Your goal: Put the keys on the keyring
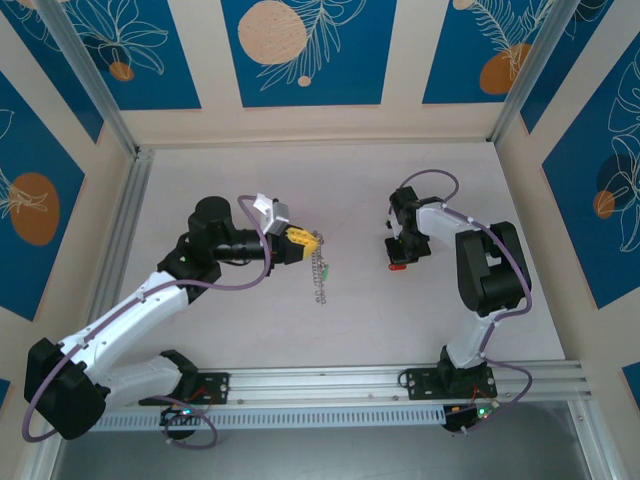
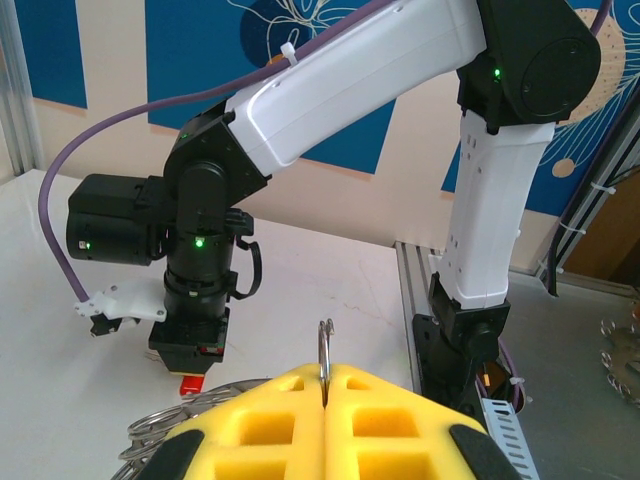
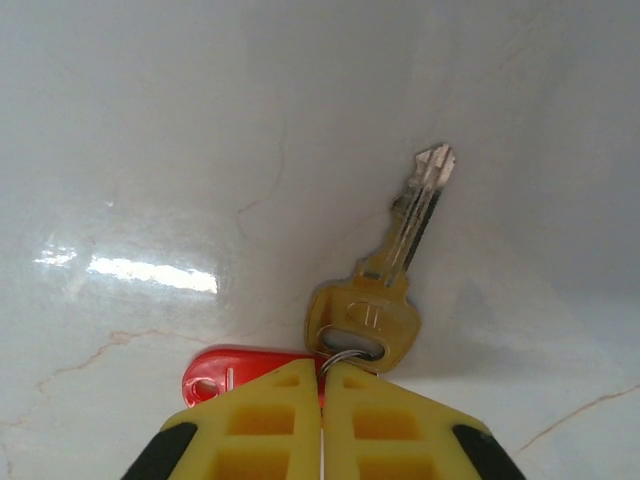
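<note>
Nearest us, both arm bases sit bolted to the metal rail (image 1: 330, 382) at the near edge of the white table (image 1: 200, 180). Farther in, the left gripper (image 1: 310, 240) has its yellow pads pressed together on the keyring (image 2: 324, 358), a thin metal loop standing on edge between them. Its chain (image 1: 320, 278) of wire rings hangs down in the air. Well apart to the right, the right gripper (image 1: 398, 258) points down, its pads closed on the brass key (image 3: 385, 290) at the small ring through its head. The blade points away, and a red tag (image 3: 225, 375) is just beside it. Beyond stand blue-and-cream wall panels (image 1: 300, 50).
</note>
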Robot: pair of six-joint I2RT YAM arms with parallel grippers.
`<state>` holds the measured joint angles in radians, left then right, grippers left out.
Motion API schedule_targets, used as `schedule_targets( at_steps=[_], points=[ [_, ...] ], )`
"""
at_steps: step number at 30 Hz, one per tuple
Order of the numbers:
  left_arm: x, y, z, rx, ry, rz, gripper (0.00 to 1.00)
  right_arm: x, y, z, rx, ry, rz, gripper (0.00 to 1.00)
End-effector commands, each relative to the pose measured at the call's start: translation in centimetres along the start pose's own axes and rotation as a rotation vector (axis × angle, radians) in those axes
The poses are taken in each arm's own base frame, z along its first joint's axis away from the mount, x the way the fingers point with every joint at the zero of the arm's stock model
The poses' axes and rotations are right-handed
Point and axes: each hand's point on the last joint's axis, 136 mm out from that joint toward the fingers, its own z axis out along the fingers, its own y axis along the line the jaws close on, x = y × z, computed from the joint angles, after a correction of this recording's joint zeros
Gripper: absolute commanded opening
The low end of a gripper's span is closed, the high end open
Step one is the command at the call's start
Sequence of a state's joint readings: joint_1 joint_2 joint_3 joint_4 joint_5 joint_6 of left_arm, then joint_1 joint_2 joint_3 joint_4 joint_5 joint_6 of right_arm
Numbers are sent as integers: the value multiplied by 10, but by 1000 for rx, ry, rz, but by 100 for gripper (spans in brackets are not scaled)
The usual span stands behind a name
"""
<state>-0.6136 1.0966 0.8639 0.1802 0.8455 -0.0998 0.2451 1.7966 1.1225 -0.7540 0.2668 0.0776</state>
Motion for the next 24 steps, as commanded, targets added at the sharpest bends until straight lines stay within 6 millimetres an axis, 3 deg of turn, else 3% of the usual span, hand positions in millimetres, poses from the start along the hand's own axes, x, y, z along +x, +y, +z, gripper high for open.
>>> schedule_targets(
  at_steps=[1, 9, 17, 24],
  points=[
    [-14, -11, -3, 35, -42, 47, 0, 6, -1, 5, 18, 39, -19, 4],
    [-14, -11, -3, 33, -40, 43, 0, 1, 9, -23, 1, -31, -40, 0],
    [-15, -8, -1, 26, -29, 33, 0, -6, 58, -96, -254, -280, -136, 0],
    [-17, -3, 0, 5, -14, 24, 0, 4, 99, -158, -501, -497, -271, 0]
  ],
)
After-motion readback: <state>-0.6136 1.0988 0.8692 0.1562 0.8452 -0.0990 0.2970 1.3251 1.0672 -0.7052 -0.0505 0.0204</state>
